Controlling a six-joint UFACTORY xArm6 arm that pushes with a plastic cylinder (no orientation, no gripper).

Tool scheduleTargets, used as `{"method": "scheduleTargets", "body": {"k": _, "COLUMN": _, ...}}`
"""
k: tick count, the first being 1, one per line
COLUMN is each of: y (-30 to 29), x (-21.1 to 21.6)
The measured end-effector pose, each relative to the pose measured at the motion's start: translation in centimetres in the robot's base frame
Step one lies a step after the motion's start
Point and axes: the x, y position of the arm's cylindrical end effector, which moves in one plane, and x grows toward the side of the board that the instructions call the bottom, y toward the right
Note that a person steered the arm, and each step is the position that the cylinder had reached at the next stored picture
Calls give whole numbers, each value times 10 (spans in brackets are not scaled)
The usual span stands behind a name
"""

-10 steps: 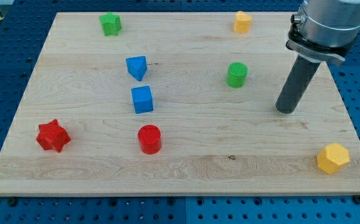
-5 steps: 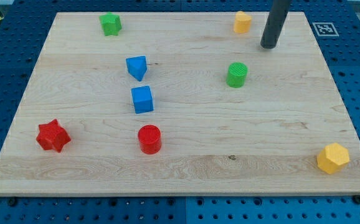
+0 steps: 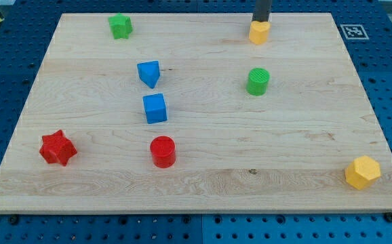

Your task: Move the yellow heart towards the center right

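Rod tip [image 3: 260, 22] touches the top edge of the yellow heart [image 3: 258, 32], near the bench's [image 3: 304, 135] top edge, right of centre | tool: bare rod, no jaws to read | green cylinder [image 3: 258, 81] sits below the heart | yellow hexagon [image 3: 362, 172] lies at bottom right, well apart

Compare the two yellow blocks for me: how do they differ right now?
The yellow block at the view's top looks smaller than the yellow block at the view's bottom right, though it also lies farther up the board. My tip stands right behind the top one; nothing is near the bottom-right one. The bottom-right block shows clear hexagon-like facets; the top one's shape is harder to read. Both are yellow and rest on the board.
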Motion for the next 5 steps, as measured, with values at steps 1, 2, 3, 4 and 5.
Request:
{"method": "scheduleTargets", "body": {"k": 1, "y": -16, "x": -1}}
{"method": "scheduleTargets", "body": {"k": 2, "y": -20, "x": 15}}
{"method": "scheduleTargets", "body": {"k": 3, "y": -4, "x": 24}}
{"method": "scheduleTargets", "body": {"k": 4, "y": 1, "x": 46}}
{"method": "scheduleTargets", "body": {"k": 5, "y": 1, "x": 62}}
